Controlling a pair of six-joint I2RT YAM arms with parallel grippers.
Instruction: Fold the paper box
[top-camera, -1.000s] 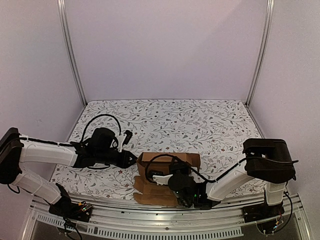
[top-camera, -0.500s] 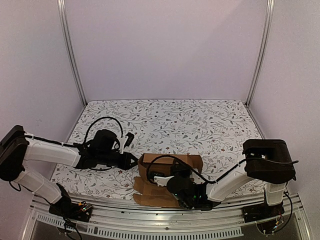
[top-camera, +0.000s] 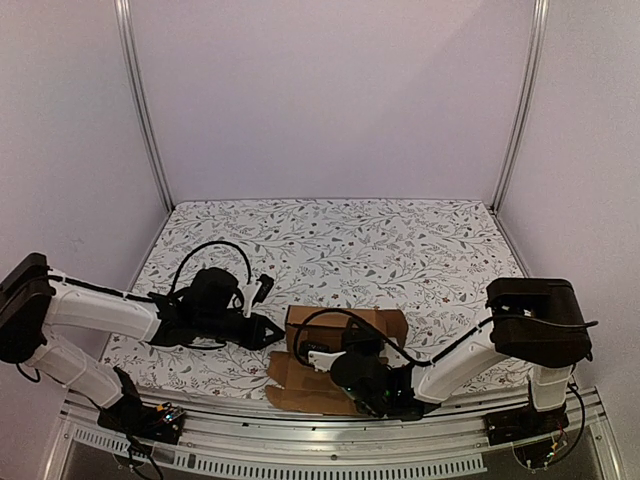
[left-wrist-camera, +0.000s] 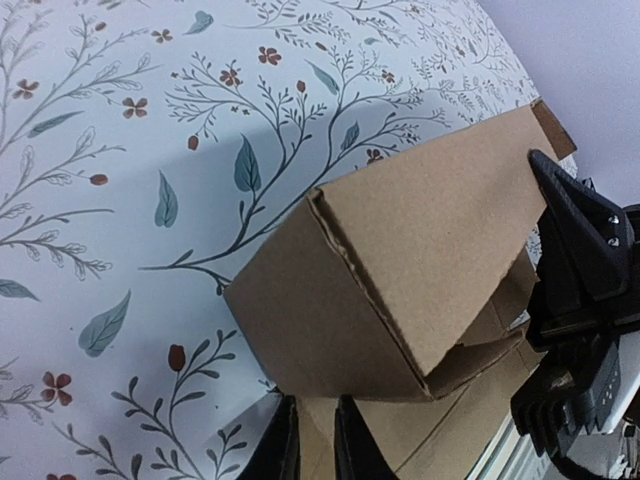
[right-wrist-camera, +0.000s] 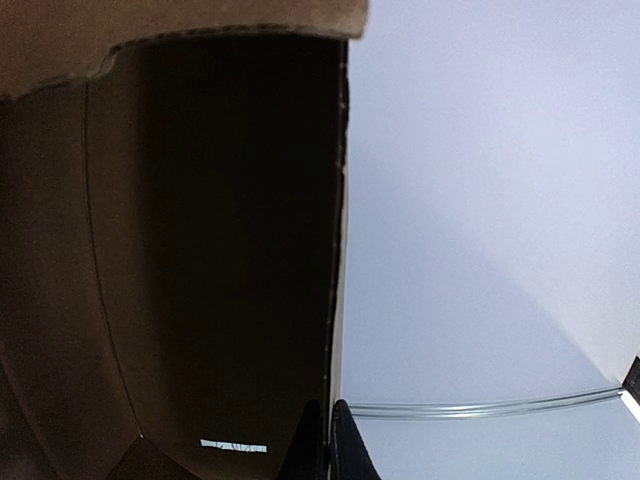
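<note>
The paper box (top-camera: 350, 322) is brown cardboard, half raised near the table's front edge, with flat flaps (top-camera: 300, 385) spread in front of it. In the left wrist view it (left-wrist-camera: 400, 240) stands with its near end closed and its front side open. My left gripper (left-wrist-camera: 317, 440) reaches in low at its left end. Its fingers stand a narrow gap apart with flap cardboard showing between them, and a pinch cannot be made out. My right gripper (right-wrist-camera: 330, 440) is shut on the edge of a box wall (right-wrist-camera: 335, 250) and looks up along the dark inside.
The floral table cover (top-camera: 340, 240) stretches behind the box. The metal front rail (top-camera: 330, 450) runs just below the flaps. The right arm's black wrist (left-wrist-camera: 585, 260) sits tight against the box's front side.
My left gripper has slid right to the box's left end and its jaws have narrowed. The box has shifted slightly right. The right gripper keeps its hold.
</note>
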